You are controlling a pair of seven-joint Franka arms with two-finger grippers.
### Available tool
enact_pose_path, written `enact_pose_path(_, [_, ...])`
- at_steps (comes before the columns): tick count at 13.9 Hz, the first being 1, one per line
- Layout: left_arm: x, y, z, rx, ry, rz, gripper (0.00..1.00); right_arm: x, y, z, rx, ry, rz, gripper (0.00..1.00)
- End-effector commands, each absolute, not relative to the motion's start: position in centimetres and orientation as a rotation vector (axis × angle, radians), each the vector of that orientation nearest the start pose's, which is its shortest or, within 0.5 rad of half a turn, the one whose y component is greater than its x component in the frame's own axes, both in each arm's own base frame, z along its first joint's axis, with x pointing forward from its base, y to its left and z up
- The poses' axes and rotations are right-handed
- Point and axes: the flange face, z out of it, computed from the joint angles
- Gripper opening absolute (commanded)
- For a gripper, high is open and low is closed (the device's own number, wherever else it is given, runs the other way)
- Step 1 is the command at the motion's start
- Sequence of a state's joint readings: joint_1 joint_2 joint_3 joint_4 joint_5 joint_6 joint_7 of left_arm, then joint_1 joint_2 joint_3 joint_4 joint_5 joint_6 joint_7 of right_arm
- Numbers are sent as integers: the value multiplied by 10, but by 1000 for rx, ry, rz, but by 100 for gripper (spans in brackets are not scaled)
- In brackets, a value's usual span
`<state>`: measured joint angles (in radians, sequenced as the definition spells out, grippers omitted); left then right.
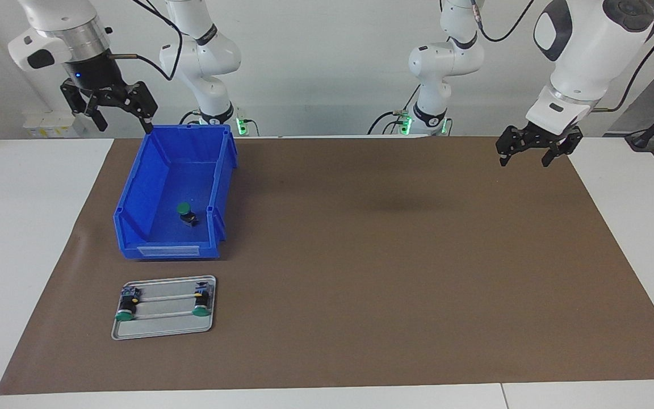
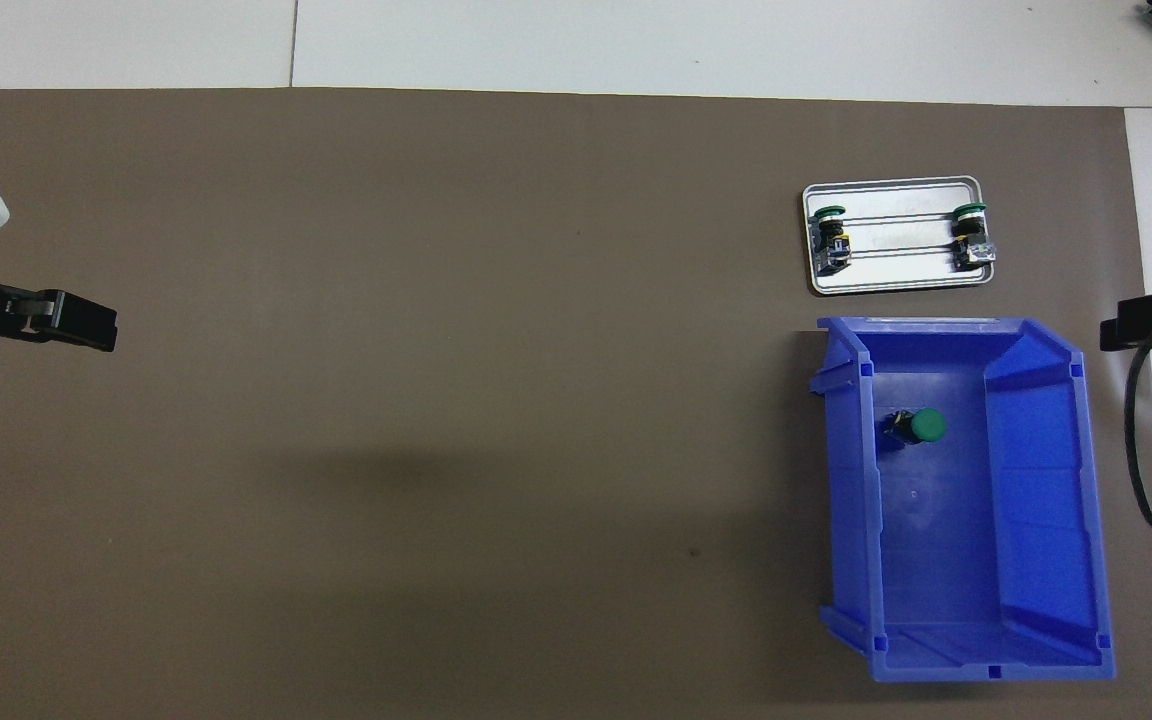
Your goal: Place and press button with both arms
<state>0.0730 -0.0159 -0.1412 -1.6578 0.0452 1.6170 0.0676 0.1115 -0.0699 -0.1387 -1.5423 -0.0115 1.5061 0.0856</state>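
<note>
One camera sits high across the table and faces the robots, far enough back to take in the whole brown mat point(image 1: 361, 272), both arm bases along the top edge and both grippers hanging in the air. The other hangs high above the robots' own end and looks forward and steeply down, closer in, so the mat point(image 2: 436, 400) fills nearly the whole picture and the arms only poke in at its side edges. Turned half a turn from each other, both share the mat, the blue bin point(image 1: 134, 227) point(image 2: 1046, 500) and the metal tray point(image 1: 162, 329) point(image 2: 891, 283).
</note>
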Motion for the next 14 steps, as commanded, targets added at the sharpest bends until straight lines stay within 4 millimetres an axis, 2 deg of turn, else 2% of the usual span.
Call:
enact_pose_path(1, [542,-32,597,-3096,196,29,100,533,-15,654,-3140,153,20,100])
enact_pose_path(4, [542,-32,596,-3096,196,32,100,528,-14,651,-3137,140,51,100])
enact_pose_path(7, [542,-32,596,-3096,196,32,100,529,-14,652,-3189,19,45,100])
enact_pose_path(9, [542,-32,596,-3096,196,32,100,527,-19,652,-3193,11,66,100])
enact_pose_path(14, [542,-32,596,-3096,196,32,100,522,-11,649,-3188,-13,114,100])
